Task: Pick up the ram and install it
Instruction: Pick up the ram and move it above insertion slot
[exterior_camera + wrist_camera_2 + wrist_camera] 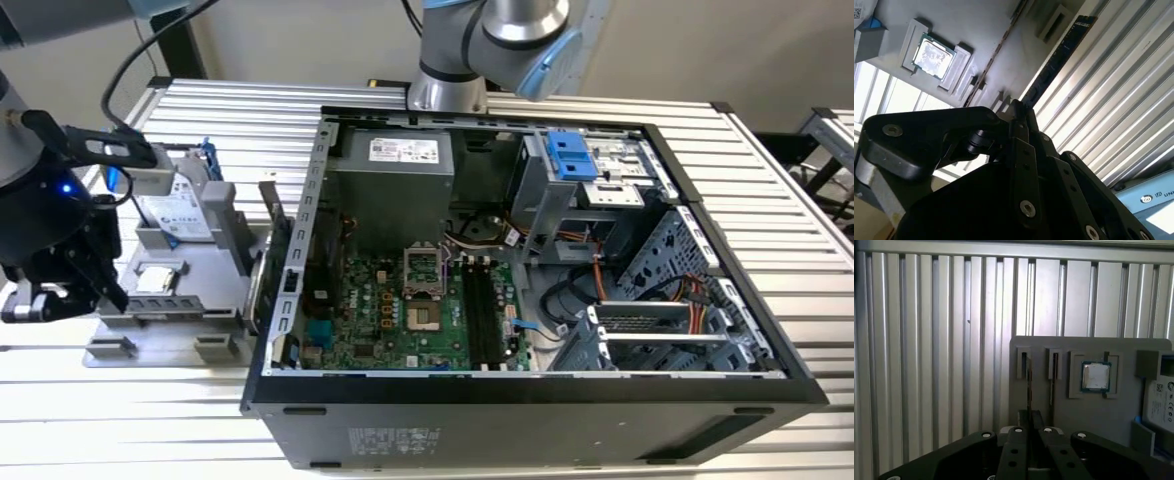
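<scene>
The ram [1060,54] is a long dark thin stick that runs out from between my fingertips; in the first wrist view the ram [1028,382] shows edge-on, in line with a slot of the grey parts holder [1089,412]. My gripper [1029,416] is shut on the ram's near end, its fingers pressed close on both sides. In the exterior view my gripper [96,296] hangs at the left end of the parts holder [200,300], well to the left of the open computer case [534,250]. The motherboard's long black memory slots [487,312] lie inside the case.
A processor chip [1096,376] sits in a pocket of the holder, and another thin stick [1052,382] stands in the neighbouring slot. A silver hard drive [174,212] in a blue-handled frame stands on the holder. The slatted metal table [120,420] surrounds everything.
</scene>
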You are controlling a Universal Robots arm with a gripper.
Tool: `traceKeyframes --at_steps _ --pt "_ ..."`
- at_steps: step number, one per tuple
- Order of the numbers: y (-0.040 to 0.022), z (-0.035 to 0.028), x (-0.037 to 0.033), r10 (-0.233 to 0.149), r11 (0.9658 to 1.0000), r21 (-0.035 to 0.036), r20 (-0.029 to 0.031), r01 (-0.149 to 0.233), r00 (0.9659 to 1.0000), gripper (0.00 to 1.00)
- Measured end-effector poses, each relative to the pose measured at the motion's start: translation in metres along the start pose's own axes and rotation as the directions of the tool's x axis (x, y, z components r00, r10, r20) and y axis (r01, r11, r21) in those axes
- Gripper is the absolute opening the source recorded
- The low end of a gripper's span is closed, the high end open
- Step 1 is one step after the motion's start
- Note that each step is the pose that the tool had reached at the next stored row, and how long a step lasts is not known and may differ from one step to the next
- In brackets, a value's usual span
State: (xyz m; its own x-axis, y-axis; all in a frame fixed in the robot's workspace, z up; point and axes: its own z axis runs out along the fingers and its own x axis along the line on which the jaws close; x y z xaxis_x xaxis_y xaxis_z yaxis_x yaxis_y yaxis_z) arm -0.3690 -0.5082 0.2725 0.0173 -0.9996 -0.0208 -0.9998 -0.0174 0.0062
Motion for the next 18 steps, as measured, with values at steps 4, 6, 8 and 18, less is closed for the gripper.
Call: traceKeyframes --at_steps 4,6,8,18 --pt "0.0001 -0.0054 -0.0001 0.001 1.0000 0.0000 0.0000 -0.001 1.0000 0.00" --pt "0.0001 -0.0082 -0.0002 0.001 1.0000 0.0000 0.0000 -0.001 1.0000 0.00" --pt "0.0001 -0.0108 -0.0002 0.002 1.0000 0.0000 0.0000 -0.002 1.0000 0.00" --pt "0.0002 -0.0251 -0.0005 0.004 1.0000 0.0000 -0.0001 -0.004 1.0000 0.00"
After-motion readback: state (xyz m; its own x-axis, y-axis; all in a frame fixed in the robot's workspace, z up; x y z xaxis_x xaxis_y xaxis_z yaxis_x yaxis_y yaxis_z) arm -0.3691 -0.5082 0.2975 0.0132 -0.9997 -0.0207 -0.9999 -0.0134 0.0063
